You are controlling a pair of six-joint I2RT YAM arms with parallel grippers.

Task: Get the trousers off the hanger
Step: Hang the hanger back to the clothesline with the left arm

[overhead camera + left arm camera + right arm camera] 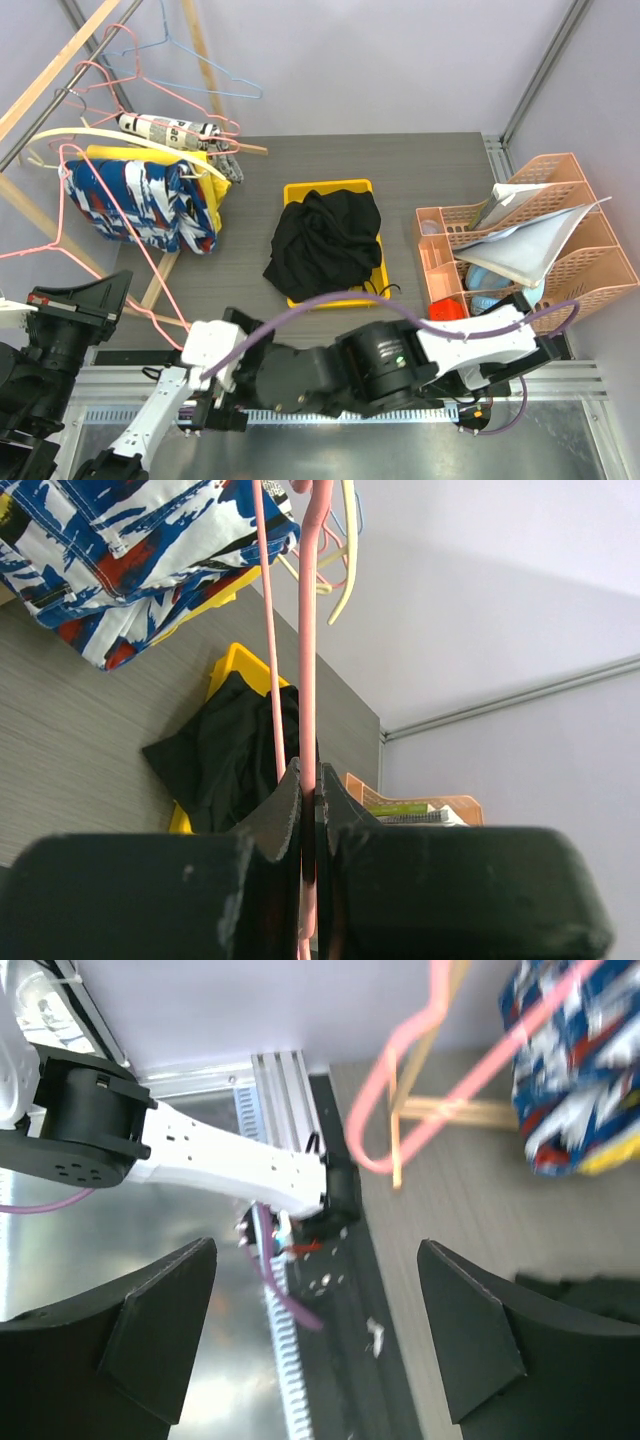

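The trousers (140,205), patterned blue, white and red with a yellow lining, hang on a cream hanger at the left, over the table. My left gripper (190,338) is shut on an empty pink hanger's lower wire near the table's front edge. In the left wrist view the pink wire (308,660) runs between the closed jaws of the left gripper (310,790), with the trousers (130,550) above. My right gripper (222,405) reaches left, high above the front rail. It is open and empty (315,1330), and its view shows the hanger (400,1110) and trousers (570,1070) ahead.
A yellow tray (330,186) holds a black garment (325,240) at mid table. An orange rack (520,250) with papers stands at right. A wooden rail (60,62) with spare wire hangers (215,75) is at the back left. The left arm's white link (220,1155) is close to my right gripper.
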